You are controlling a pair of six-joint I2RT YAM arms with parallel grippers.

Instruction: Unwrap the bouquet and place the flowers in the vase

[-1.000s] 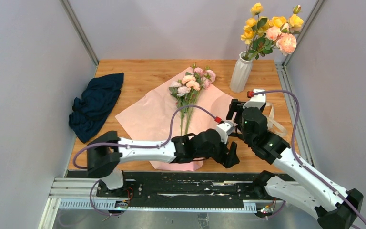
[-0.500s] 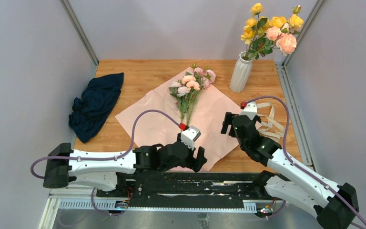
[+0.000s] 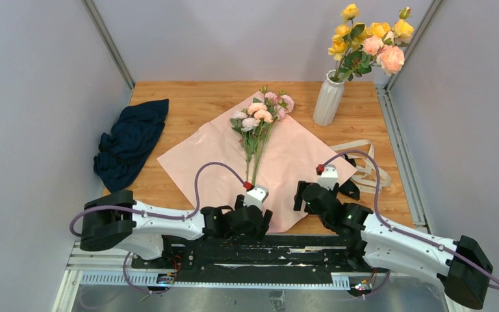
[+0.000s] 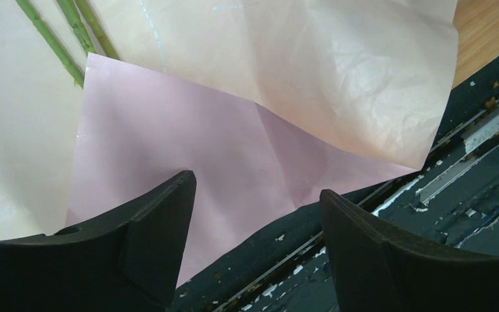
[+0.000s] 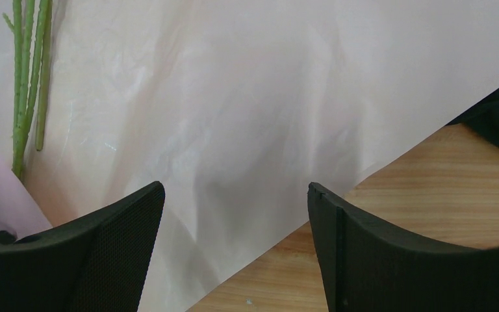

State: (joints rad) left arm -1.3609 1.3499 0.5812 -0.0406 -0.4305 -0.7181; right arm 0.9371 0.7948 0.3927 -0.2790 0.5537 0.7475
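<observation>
The bouquet lies unwrapped: pale-pink flowers (image 3: 260,120) on green stems (image 4: 52,39) rest on the opened pink paper (image 3: 286,156), heads pointing away from me. The white ribbed vase (image 3: 328,99) stands at the back right and holds yellow and peach roses. My left gripper (image 3: 263,220) hangs open over the paper's near corner (image 4: 201,149), nothing between its fingers (image 4: 149,240). My right gripper (image 3: 301,195) is open above the paper's right edge (image 5: 234,97), with stems (image 5: 26,84) to its left.
A dark blue cloth (image 3: 130,140) is bunched at the table's left. Loops of beige ribbon (image 3: 364,170) lie right of the paper. The black rail (image 4: 429,214) runs along the near table edge. Bare wood (image 5: 416,195) shows beside the right gripper.
The right arm has drawn back toward the near edge, the left one swinging left off the paper's right side. The right gripper opened slightly wider. Paper and flowers have not moved.
</observation>
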